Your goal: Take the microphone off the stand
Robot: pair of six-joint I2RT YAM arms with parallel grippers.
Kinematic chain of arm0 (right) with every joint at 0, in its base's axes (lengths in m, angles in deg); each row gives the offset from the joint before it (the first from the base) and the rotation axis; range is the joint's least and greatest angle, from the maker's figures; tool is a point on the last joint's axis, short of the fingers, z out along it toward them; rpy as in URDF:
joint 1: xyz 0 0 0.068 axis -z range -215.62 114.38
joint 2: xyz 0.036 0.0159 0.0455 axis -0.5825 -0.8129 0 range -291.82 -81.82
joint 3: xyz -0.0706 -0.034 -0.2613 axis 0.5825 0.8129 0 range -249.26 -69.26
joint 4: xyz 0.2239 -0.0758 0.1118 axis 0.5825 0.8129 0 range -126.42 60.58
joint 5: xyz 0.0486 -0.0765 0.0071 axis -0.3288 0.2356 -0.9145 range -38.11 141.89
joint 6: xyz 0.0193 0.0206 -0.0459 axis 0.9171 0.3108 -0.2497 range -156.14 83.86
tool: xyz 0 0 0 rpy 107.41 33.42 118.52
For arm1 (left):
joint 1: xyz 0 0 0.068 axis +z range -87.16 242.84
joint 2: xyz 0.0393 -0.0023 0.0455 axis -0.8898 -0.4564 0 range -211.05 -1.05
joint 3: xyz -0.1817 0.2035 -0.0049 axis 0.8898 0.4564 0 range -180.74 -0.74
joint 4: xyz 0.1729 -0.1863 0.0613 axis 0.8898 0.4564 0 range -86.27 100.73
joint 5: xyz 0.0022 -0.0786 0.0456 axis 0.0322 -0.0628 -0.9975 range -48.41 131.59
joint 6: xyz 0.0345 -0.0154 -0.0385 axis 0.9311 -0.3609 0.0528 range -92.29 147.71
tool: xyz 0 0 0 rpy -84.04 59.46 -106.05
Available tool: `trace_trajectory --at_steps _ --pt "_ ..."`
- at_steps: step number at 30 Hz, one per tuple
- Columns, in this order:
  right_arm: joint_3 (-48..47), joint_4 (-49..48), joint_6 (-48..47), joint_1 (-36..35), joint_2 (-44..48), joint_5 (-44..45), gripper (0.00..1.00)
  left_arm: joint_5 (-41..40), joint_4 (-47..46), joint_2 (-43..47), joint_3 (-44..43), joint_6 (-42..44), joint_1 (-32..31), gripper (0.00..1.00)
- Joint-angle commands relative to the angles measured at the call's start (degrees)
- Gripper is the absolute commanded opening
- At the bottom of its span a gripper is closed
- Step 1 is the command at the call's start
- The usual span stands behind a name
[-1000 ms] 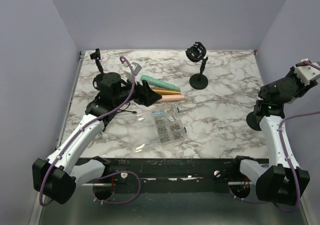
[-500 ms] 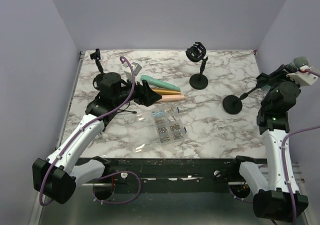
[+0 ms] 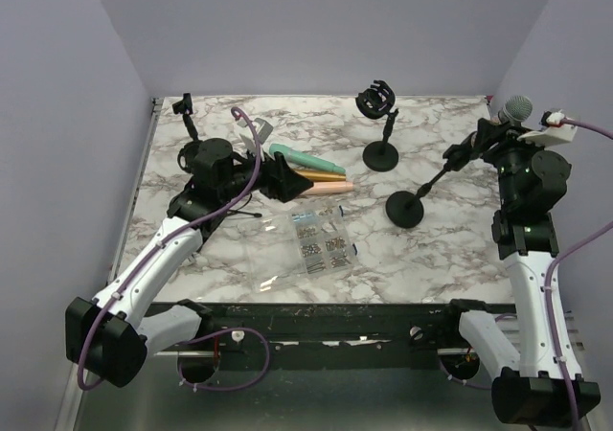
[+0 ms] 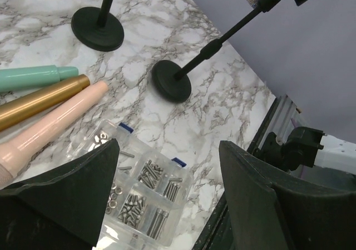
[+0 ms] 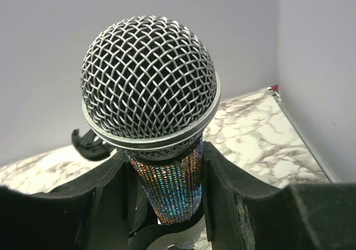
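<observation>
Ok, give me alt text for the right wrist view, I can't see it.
A microphone with a silver mesh head and glittery body fills the frame, clamped between the right gripper's black fingers. Behind lie the marble table and plain walls.

Left arm [image 3: 153, 259]: stretched from table [image 3: 450, 249] near edge over its left half. Left gripper [image 3: 287, 180] well above table, jaws apart, empty. Right arm [image 3: 532, 278]: upright at table's right edge, wrist raised. Right gripper [image 5: 167, 191] clamped on microphone [image 5: 149, 78] body.
</observation>
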Motion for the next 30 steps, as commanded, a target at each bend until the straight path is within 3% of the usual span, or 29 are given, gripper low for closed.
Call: trace_trajectory --at_steps 1,6,13,16,22,30 --pt "-1.7 4.7 0.3 -2.8 1.0 -7.5 0.01 5.7 -11.1 0.4 3.2 -2.0 -0.8 0.75" --pt "-2.5 6.4 -4.3 -10.6 0.4 -6.8 0.01 4.0 -19.6 2.1 6.4 -0.7 -5.7 0.75" --pt "-3.5 8.9 -5.6 -13.9 -2.2 -7.3 0.01 -14.3 -18.7 2.8 3.8 10.8 -22.0 0.79" --pt "-3.4 8.7 -5.7 -14.0 -2.2 -8.9 0.01 -19.6 -23.4 0.4 2.5 15.5 -27.5 0.82" --pt "-3.2 8.3 -5.8 -14.1 -1.9 -11.8 0.02 -18.3 -34.0 -8.9 -1.6 22.3 -32.0 0.84" --pt "-2.9 8.2 -5.5 -14.3 -1.6 -11.9 0.04 -19.4 -28.0 -23.7 -19.1 23.8 -33.1 0.81"
